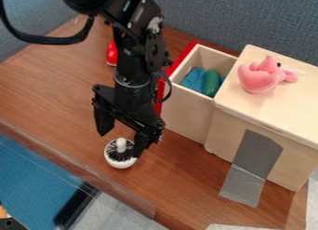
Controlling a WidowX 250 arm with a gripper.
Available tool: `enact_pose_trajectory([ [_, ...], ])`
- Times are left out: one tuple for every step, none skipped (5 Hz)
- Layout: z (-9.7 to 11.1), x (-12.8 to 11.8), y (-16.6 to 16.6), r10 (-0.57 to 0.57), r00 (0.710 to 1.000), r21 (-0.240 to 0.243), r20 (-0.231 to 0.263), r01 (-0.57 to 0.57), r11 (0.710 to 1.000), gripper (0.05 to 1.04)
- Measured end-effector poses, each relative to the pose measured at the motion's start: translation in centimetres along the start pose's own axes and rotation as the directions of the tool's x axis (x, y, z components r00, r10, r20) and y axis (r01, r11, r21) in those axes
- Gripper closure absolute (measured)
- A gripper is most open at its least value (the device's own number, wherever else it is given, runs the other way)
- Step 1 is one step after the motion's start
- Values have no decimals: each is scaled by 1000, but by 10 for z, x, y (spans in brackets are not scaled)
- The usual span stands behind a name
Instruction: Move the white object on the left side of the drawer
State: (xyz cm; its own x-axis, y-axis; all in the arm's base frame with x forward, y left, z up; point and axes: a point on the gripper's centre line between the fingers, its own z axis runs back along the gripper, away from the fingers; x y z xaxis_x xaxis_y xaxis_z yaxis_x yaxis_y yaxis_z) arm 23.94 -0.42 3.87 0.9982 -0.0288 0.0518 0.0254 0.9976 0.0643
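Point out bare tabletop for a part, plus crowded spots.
Bare wood: image-left of the gripper; also between the white object and grey tape. Crowded: around the gripper and white object; inside the drawer, holding blue and green things.

The arm (132,54) is mostly black, with boxy jointed segments, small silvery screws (129,25), a greyish band (130,86) low down, a thick black cable (49,39), thinner looping wires (169,87), and a black claw (120,143) with tapering fingers (103,122).
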Motion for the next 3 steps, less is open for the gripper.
enact_pose_trajectory([
  [-13,-4,1,-7,1000,10,-30,7,1000,399],
  [-17,-7,2,-12,999,19,-41,13,1000,716],
  [-14,-9,7,-4,998,20,-55,5,1000,859],
])
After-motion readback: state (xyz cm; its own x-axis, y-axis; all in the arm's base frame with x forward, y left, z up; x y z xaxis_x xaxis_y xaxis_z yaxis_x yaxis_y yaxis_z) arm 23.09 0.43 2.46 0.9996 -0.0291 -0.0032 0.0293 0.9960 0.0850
